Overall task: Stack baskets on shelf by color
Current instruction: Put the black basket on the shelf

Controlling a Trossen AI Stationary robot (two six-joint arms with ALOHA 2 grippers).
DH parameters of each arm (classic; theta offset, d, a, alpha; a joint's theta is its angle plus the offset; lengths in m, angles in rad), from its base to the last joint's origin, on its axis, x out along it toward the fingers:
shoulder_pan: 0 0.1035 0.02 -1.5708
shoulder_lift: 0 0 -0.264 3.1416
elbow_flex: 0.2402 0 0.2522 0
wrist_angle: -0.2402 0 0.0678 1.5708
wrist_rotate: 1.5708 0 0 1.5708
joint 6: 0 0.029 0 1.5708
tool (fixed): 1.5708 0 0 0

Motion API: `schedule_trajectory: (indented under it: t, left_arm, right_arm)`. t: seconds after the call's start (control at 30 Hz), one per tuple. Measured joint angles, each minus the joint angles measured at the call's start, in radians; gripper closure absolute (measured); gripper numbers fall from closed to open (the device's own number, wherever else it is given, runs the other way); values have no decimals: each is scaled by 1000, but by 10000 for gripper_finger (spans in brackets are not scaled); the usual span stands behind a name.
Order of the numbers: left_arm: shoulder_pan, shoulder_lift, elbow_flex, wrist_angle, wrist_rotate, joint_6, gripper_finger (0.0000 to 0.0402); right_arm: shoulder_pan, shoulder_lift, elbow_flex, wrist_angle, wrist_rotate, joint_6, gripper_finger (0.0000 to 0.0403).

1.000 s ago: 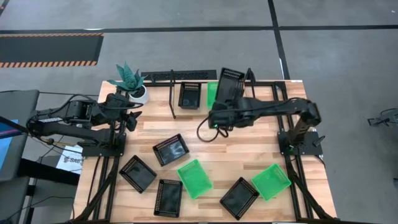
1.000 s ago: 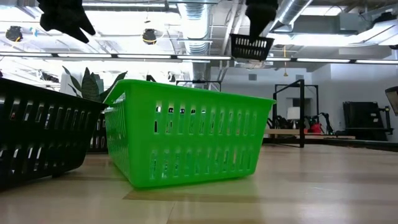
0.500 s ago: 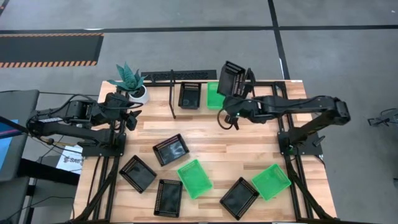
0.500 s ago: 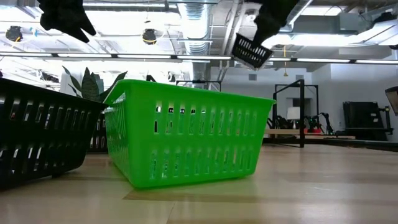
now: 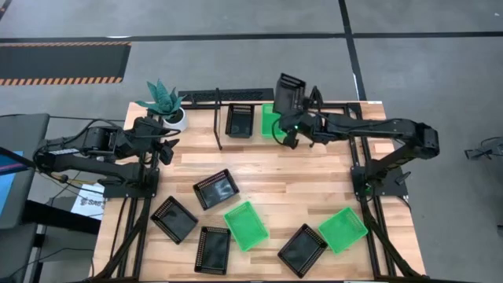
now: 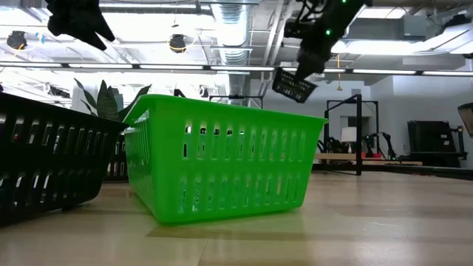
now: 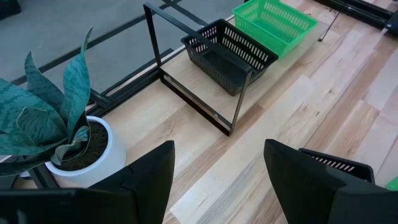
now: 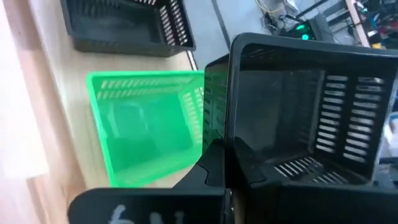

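Note:
My right gripper (image 5: 294,132) is shut on a black basket (image 5: 288,93) that hangs in the air over the shelf's right end, tipped; the low view shows the basket (image 6: 295,83) high up. The shelf (image 5: 218,126) stands along the far edge with one black basket (image 5: 240,119) and one green basket (image 5: 269,119) resting in it by their bases. Loose on the table lie several black baskets, such as one (image 5: 215,189) mid-table, and two green ones (image 5: 246,225) (image 5: 343,229). My left gripper (image 5: 163,146) waits open near the plant. My right gripper holds the black basket by one wall (image 8: 231,146), one finger (image 8: 214,167) outside it and the other inside the hollow. The basket is lifted clear and tilted, its open side turned toward the wrist camera, above the green basket (image 8: 146,124) in the shelf.
A teal plant in a white pot (image 5: 169,110) stands at the far left corner beside my left gripper (image 7: 217,180). The shelf's thin upright posts (image 7: 239,99) rise between its bays. Bare wood lies mid-table between the shelf and the loose baskets.
My right gripper has moved toward the far edge, carrying the black basket. The basket has tipped from level to tilted and come down lower over the shelf's right end.

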Motion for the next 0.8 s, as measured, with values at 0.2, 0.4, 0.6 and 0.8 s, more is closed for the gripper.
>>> schedule_trajectory:
  t: [0.2,0.4,0.6,0.8]
  left_arm:
    - [0,0,0,-1,0,-2,166]
    - [0,0,0,-1,0,-2,166]
    - [0,0,0,-1,0,-2,166]
    - [0,0,0,-1,-8,-1,166]
  right_arm:
    - [-77,18,-15,-1,-11,-18,393]
    - [-142,34,-16,-15,-16,-62,393]
    - [-187,93,-16,-37,-33,-102,393]
    - [-198,159,-14,-65,-28,-135,393]
